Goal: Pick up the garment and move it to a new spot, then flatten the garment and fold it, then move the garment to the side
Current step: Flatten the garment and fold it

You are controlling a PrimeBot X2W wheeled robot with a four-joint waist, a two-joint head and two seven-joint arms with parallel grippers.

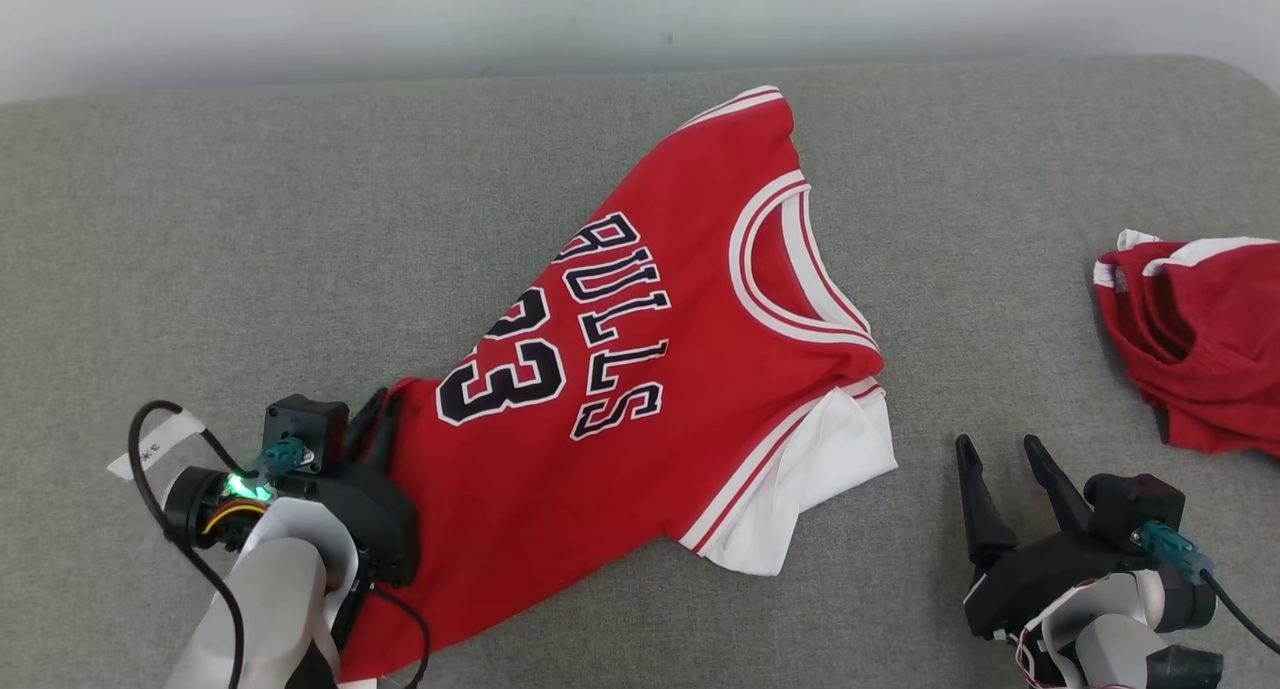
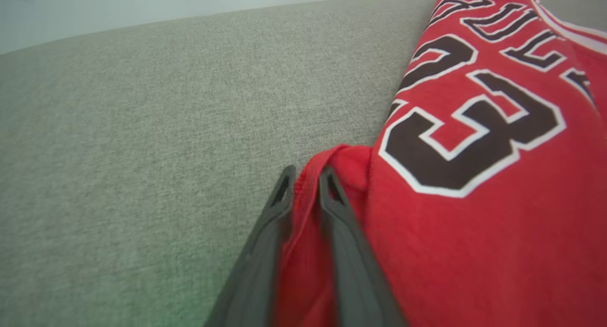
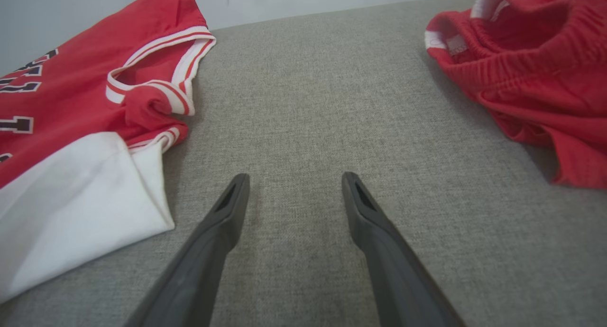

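The garment (image 1: 650, 369) is a red jersey with black lettering and the number 23, lying spread on the grey cushion, white sleeves showing under it at the lower right. My left gripper (image 1: 372, 419) is at the jersey's lower left corner; in the left wrist view its gripper (image 2: 306, 180) is shut on a fold of the jersey's red hem (image 2: 303, 232) between the two fingers. My right gripper (image 1: 1000, 459) stands open over bare cushion to the right of the jersey; the right wrist view shows it as the gripper (image 3: 294, 184) with nothing between its fingers.
A second red garment (image 1: 1200, 339) with an elastic waistband lies crumpled at the right edge, seen in the right wrist view as red shorts (image 3: 536, 70). The grey cushion (image 1: 200, 269) ends at a pale wall behind.
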